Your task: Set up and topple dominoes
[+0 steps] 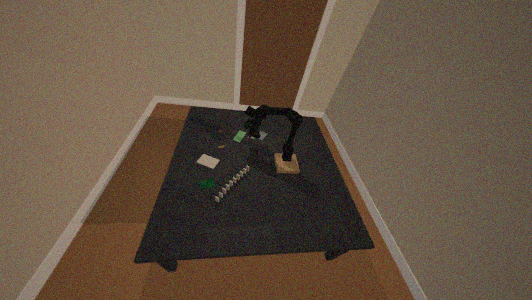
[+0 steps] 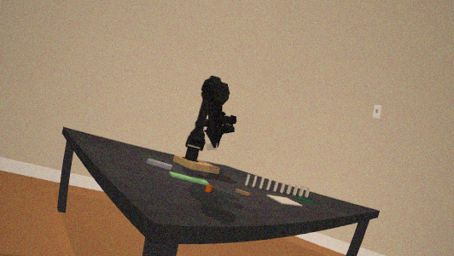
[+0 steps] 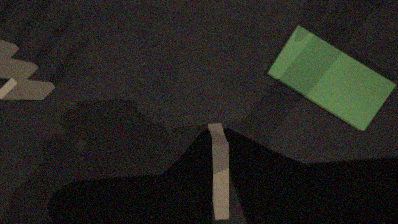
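Black table, one; three legs show in the exterior view. Black arm, one, on one wooden base, right of centre in the top view. Flat pieces: one white, one light green, one grey. One dark green item lies left of the row. Standing domino row: about ten counted, right of centre in the exterior view. Small items: one tan, one orange. Gripper: clamped on one pale domino, raised above the table, lower centre of the wrist view.
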Controlling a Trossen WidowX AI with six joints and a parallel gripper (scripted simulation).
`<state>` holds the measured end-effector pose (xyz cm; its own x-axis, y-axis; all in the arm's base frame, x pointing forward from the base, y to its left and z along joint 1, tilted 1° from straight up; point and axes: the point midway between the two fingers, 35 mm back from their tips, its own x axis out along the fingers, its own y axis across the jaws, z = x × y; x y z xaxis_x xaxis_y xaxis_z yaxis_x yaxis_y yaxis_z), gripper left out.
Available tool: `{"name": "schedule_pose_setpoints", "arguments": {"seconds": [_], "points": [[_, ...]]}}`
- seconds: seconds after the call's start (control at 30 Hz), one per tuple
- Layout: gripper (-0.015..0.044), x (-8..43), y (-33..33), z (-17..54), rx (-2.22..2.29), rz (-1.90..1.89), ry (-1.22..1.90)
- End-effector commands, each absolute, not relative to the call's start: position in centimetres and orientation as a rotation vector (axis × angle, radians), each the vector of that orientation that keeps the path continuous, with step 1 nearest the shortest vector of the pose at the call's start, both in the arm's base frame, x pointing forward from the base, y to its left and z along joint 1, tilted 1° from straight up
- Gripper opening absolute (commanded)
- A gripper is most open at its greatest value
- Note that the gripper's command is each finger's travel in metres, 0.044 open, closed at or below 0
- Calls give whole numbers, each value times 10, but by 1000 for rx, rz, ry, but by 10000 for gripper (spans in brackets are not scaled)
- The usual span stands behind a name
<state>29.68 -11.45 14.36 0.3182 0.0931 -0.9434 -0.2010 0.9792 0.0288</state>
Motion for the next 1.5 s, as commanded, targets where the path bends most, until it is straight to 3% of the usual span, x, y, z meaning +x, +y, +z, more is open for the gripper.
{"name": "schedule_pose_setpoints", "arguments": {"seconds": [0.0,0.73,1.47], "points": [[21,301,-119,136,-52,181,1160],[21,314,-142,124,89,166,705],[21,284,-143,131,77,228,312]]}}
